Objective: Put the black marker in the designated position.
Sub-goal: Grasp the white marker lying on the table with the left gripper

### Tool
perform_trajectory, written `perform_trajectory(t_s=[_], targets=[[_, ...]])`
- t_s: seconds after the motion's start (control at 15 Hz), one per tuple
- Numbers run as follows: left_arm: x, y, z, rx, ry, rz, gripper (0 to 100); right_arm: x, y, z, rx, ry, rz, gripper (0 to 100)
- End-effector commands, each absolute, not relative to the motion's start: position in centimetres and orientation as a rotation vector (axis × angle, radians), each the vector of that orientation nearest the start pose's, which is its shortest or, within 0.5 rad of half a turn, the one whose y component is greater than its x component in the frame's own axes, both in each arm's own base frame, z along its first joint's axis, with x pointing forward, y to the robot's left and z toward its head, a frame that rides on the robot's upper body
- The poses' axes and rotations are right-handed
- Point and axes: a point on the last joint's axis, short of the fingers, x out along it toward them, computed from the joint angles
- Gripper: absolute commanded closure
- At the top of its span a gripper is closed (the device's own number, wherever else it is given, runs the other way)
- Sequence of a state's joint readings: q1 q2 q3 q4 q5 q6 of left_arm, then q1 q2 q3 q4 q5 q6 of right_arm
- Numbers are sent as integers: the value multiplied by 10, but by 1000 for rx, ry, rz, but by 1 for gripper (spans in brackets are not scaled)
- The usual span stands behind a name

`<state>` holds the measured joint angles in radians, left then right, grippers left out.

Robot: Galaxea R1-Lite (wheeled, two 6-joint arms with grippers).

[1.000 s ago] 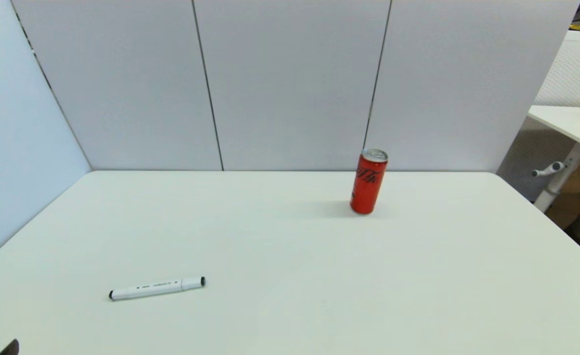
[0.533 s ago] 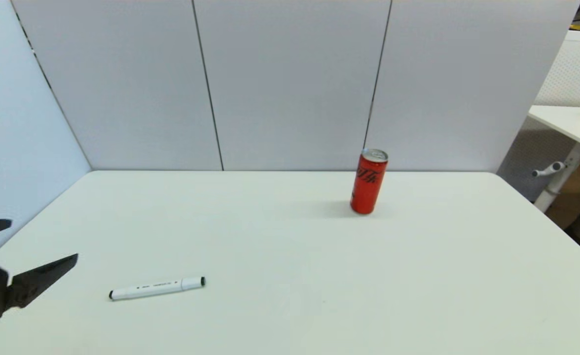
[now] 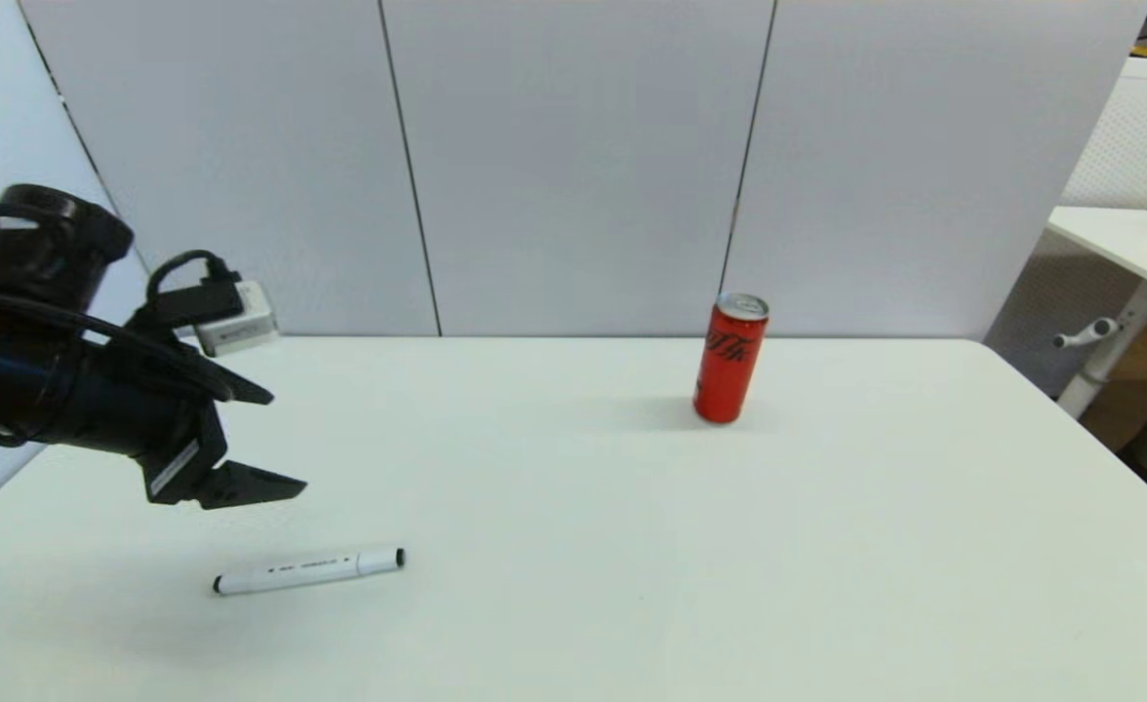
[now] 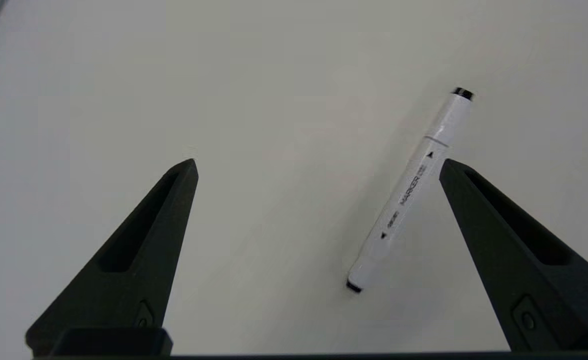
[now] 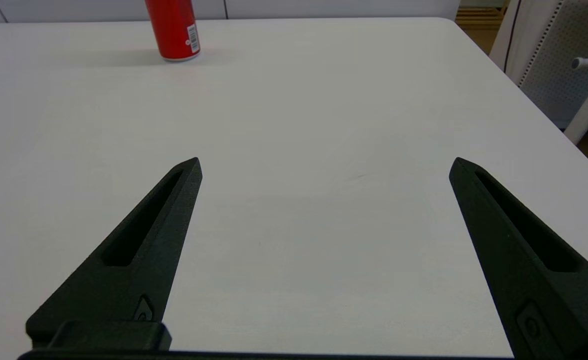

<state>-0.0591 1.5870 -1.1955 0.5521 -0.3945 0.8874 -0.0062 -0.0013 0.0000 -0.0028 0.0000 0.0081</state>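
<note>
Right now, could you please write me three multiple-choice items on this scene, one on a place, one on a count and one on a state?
1. Where does the black marker lie?
A. flat on the white table, near its front left
B. leaning on the red can
C. between the right pincer's fingers

2. How many cans stand on the table?
A. none
B. one
C. three

3. How is the left pincer?
A. shut on the marker
B. shut and empty
C. open, above the marker

Answers:
1 A: the head view shows it lying on the tabletop, far from the can.
2 B: a single red can stands near the back wall.
3 C: in the left wrist view its fingers are spread wide, and the marker lies on the table beyond them.
</note>
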Motion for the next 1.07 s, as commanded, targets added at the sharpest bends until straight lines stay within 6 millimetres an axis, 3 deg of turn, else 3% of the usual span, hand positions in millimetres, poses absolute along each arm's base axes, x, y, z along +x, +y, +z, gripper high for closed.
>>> perform_trajectory(t_s=[0.07, 0.4, 0.67, 0.87, 1.07], targets=[[271, -27, 192, 701, 682, -1047, 0, -23, 0, 76, 8, -3, -6, 0], [250, -17, 187, 799, 695, -1175, 0, -23, 0, 76, 11, -3, -6, 0], [237, -17, 171, 777, 746, -1207, 0, -23, 0, 76, 11, -3, -6, 0], [237, -16, 165, 763, 767, -1208, 0, -23, 0, 76, 11, -3, -6, 0], [252, -17, 154, 796, 729, -1185, 0, -23, 0, 76, 11, -3, -6, 0]])
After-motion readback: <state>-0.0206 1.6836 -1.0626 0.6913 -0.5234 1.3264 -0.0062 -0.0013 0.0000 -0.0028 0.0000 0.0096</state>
